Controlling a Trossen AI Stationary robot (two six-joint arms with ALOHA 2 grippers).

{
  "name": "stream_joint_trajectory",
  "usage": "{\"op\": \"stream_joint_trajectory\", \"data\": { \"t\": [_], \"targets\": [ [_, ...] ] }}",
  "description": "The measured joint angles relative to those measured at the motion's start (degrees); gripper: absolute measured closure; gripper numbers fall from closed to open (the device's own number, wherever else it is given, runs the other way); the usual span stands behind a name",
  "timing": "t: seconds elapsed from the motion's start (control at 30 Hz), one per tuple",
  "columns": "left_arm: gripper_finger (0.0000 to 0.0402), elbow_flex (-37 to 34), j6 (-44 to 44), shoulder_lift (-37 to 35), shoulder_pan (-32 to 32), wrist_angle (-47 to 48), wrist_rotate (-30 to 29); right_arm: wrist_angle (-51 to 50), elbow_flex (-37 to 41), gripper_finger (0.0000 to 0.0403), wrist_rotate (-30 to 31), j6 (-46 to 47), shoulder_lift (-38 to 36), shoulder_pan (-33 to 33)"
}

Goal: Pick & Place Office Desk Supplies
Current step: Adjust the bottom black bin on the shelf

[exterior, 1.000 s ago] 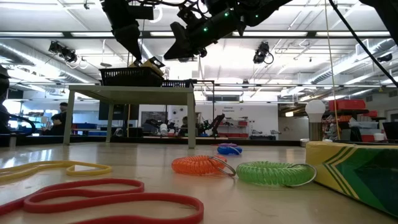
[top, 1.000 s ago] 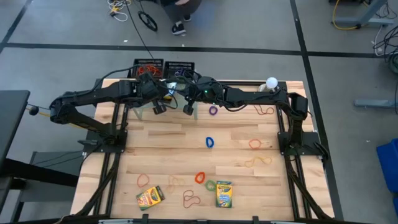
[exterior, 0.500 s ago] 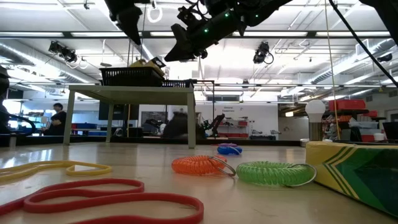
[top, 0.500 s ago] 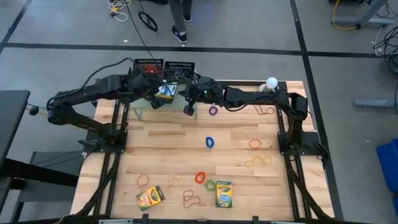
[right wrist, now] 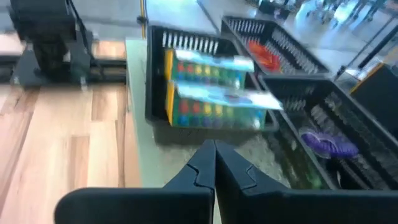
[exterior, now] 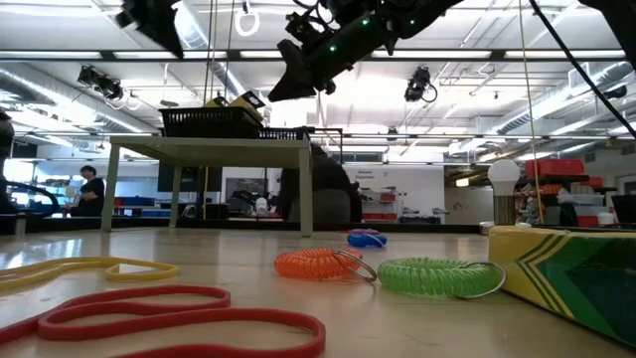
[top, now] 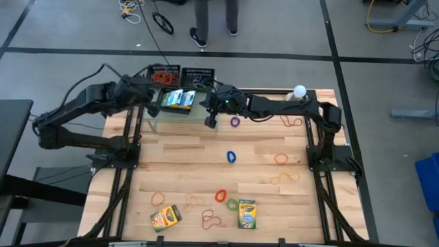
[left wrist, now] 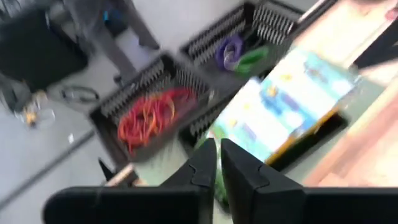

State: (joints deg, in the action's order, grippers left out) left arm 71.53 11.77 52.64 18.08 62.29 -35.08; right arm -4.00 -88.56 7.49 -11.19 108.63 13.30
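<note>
Since a second ago the left tool point(top: 140, 91) has pulled back from the shelf towards its own side, leaving a crayon box point(top: 177, 100) lying in the black mesh tray point(right wrist: 155, 106) on the pale green shelf point(right wrist: 134, 74). In its own wrist view this tool's fingers point(left wrist: 239, 180) stand nearly together with a thin gap, pinching nothing; the blur there makes it hard to say whether they are parting. The right tool point(top: 210, 121) hangs pressed together and empty over the shelf's right end, near a purple band point(top: 235, 122).

Behind, one tray holds red bands point(left wrist: 146, 115), another purple and green ones point(left wrist: 236, 53). On the worktop point(top: 206, 147) two more crayon boxes point(top: 165, 217) and several loose bands wait, most well apart from both arms.

The risks, as I judge them:
- the deposited box sits proud of the tray, perhaps on another box, and a brush from the right arm could tip it out;
- both arms crowd the shelf, so a careless swing could knock it;
- thin flat bands may slip a pinch.
</note>
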Motion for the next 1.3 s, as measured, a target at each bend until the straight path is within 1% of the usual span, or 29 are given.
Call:
{"op": "stream_joint_trajectory", "data": {
  "t": [0.03,0.13,0.23,0.3,0.4,0.47,0.57,0.67,0.83,1.03,1.17,1.3],
  "targets": [
    [0.0362,-0.95,0.86,-0.98,1.21,0.56,0.99,-1.37,0.28,0.0400,0.33,0.16,-0.71,0.00],
    [0.0358,-4.90,3.70,-3.18,4.79,0.43,3.86,-0.83,2.79,0.0401,0.69,1.16,-2.74,0.07],
    [0.0368,-8.47,2.89,-3.64,8.94,-0.40,4.24,0.41,6.75,0.0401,0.85,2.87,-5.07,0.15],
    [0.0379,-10.00,2.52,-3.16,11.62,-1.50,4.76,1.10,9.04,0.0401,0.84,3.94,-7.01,0.15],
    [0.0391,-11.47,2.36,-1.51,15.83,-3.15,9.10,1.31,11.47,0.0401,0.92,5.09,-9.60,0.04],
    [0.0393,-11.74,2.14,0.02,18.24,-2.66,11.84,1.21,12.28,0.0401,1.39,5.65,-10.43,-0.27],
    [0.0392,-11.74,1.85,2.38,20.05,-2.69,14.10,1.18,13.01,0.0401,1.32,5.84,-11.66,-0.61],
    [0.0390,-11.74,1.54,3.82,20.22,-2.74,15.59,0.98,13.03,0.0401,1.32,6.01,-12.07,-0.70],
    [0.0391,-11.74,0.24,4.65,19.31,-3.96,20.37,0.31,13.12,0.0401,1.35,6.04,-12.07,-0.71],
    [0.0391,-11.74,-0.34,4.64,16.15,-6.78,22.52,-0.78,13.12,0.0401,1.33,7.11,-12.07,-0.70],
    [0.0391,-11.74,-1.19,5.12,14.63,-8.23,22.69,0.27,13.12,0.0401,1.33,9.96,-11.82,0.09],
    [0.0391,-11.74,-2.21,5.70,14.43,-10.49,22.85,1.28,11.66,0.0401,2.24,13.55,-9.46,1.77]
  ]
}}
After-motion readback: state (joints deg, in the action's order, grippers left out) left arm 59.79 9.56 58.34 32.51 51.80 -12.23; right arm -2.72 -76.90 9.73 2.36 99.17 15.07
